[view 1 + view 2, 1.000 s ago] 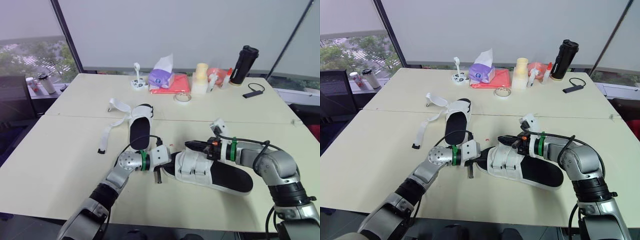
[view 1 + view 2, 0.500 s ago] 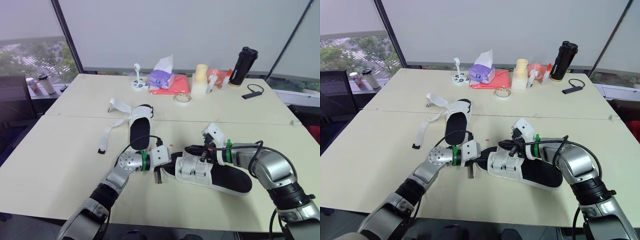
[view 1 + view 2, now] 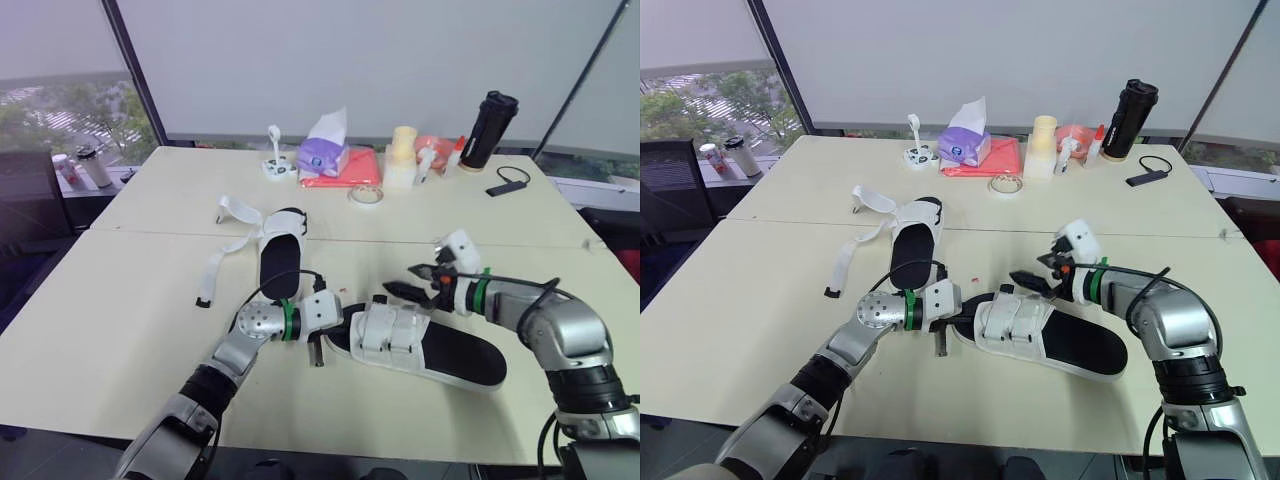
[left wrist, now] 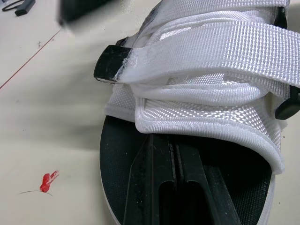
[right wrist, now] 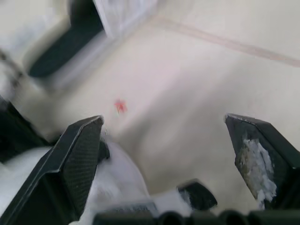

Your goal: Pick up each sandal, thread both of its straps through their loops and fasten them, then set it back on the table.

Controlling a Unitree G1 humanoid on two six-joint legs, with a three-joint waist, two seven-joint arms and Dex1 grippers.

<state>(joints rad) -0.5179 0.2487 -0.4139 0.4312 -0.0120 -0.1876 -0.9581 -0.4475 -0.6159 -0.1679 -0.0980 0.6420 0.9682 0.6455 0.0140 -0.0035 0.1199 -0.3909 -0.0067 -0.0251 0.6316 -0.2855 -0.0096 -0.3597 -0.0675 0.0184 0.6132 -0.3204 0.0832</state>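
Sandal just beside right end effector

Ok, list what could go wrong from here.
The left gripper rests closed on the near sandal only at its toe, so it may pivot or slip if the open right gripper pushes its straps. The far sandal lies with loose straps spread out, which may tangle when lifted.
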